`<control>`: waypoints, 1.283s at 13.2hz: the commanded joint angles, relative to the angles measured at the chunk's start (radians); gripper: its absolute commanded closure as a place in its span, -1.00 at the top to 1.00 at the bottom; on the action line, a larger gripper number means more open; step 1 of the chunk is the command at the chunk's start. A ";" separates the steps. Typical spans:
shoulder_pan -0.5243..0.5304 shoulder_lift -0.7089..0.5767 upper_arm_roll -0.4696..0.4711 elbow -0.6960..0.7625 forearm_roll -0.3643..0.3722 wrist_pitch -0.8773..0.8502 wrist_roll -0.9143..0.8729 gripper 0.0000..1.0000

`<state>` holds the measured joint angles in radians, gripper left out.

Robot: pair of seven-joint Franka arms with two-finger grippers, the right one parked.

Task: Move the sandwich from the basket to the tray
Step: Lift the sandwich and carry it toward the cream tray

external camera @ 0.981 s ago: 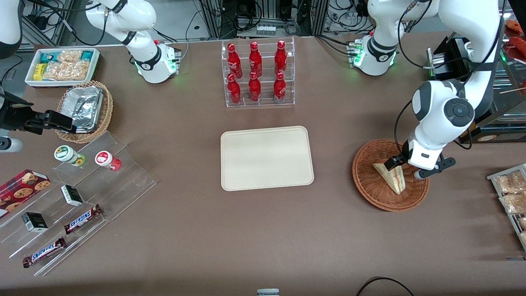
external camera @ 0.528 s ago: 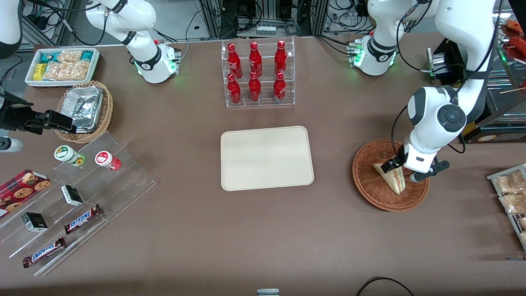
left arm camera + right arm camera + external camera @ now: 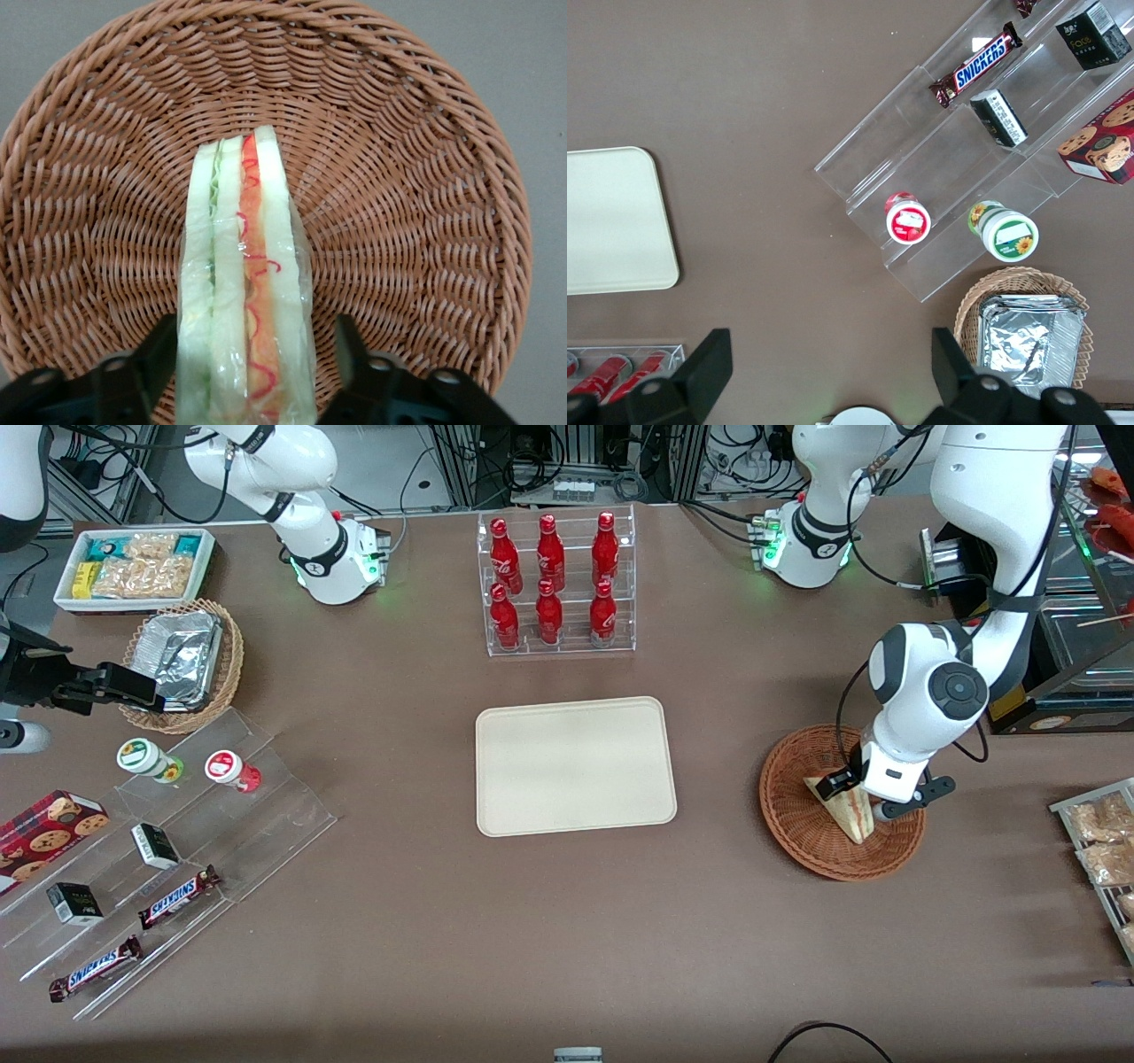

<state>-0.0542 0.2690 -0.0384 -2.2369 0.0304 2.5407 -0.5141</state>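
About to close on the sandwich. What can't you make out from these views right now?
- Front view: the white wrist partly hides the left gripper, low over the round reddish-brown wicker basket, jaws open astride the clear-wrapped triangular sandwich.
- Left wrist view: the picture's edge cuts off the sandwich's wide end.
- Both views: whether either jaw touches the wrap is unclear.

Gripper (image 3: 855, 795) low in basket (image 3: 797, 841), fingers (image 3: 159, 350) spread, flanking sandwich (image 3: 244, 292). Bare table (image 3: 718, 779) between basket and tray (image 3: 576, 766). Bottle rack (image 3: 556, 583) stands farther from camera than tray.
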 commanded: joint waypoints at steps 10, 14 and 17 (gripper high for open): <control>-0.032 -0.151 -0.044 0.221 0.017 -0.464 -0.027 -0.81; -0.090 -0.126 -0.141 0.422 0.008 -0.681 -0.026 -0.81; -0.205 -0.077 -0.173 0.488 0.006 -0.683 -0.081 -0.79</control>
<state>-0.1955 0.1319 -0.2050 -1.8213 0.0294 1.8841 -0.5465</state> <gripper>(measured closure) 0.855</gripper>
